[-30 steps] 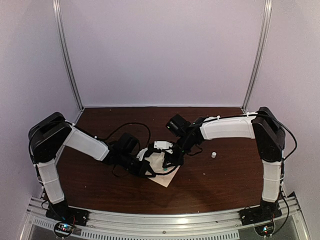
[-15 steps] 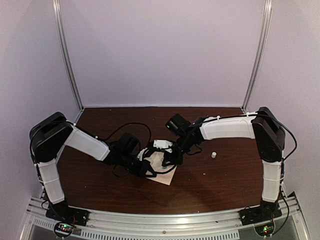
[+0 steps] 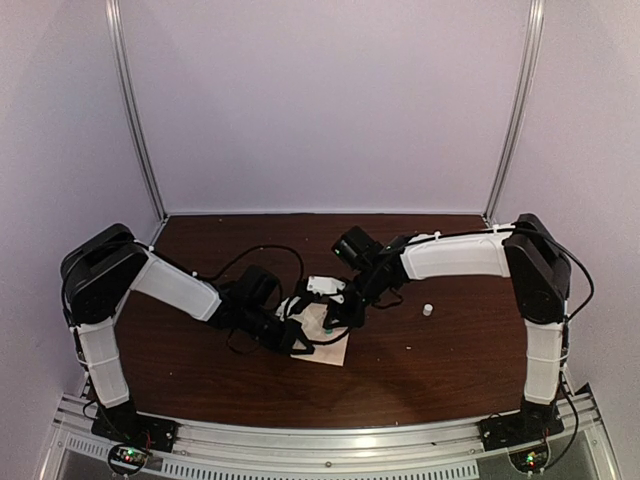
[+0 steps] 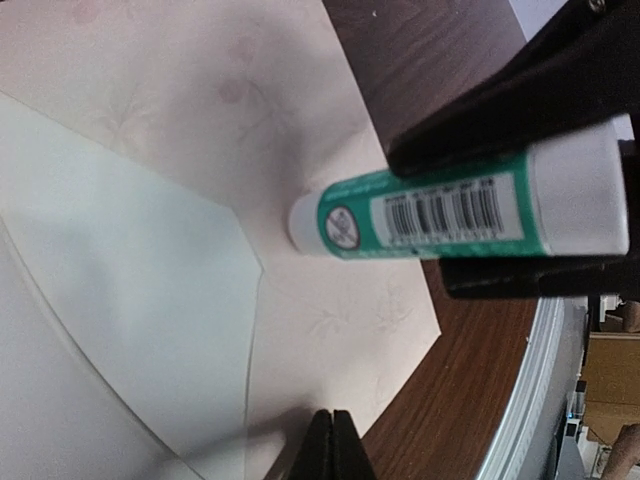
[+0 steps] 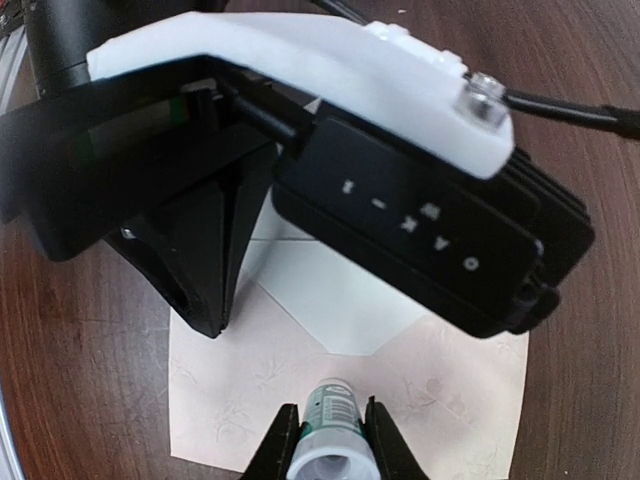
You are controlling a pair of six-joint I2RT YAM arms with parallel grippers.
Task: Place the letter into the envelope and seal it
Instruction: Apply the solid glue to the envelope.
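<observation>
The cream envelope [image 5: 220, 400] with a faint floral print lies flat on the brown table, and a white pointed panel [image 5: 340, 300] lies across it. The letter is hidden. My right gripper [image 5: 328, 408] is shut on a green-and-white glue stick [image 5: 330, 425]. The stick's tip [image 4: 305, 225] hangs just over the patterned paper, beside the white panel's point. My left gripper [image 4: 333, 418] is shut with nothing in it, its tips down on the envelope [image 4: 340, 320] near the front corner. In the top view both grippers meet over the envelope [image 3: 335, 355].
A small white cap [image 3: 427, 310] stands on the table to the right of the arms. Black cables loop behind the left wrist [image 3: 255, 255]. The metal rail [image 4: 540, 400] runs along the table's near edge, close to the envelope's corner.
Both wrists have barely moved, and the envelope has turned slightly. Both grips are unchanged.
</observation>
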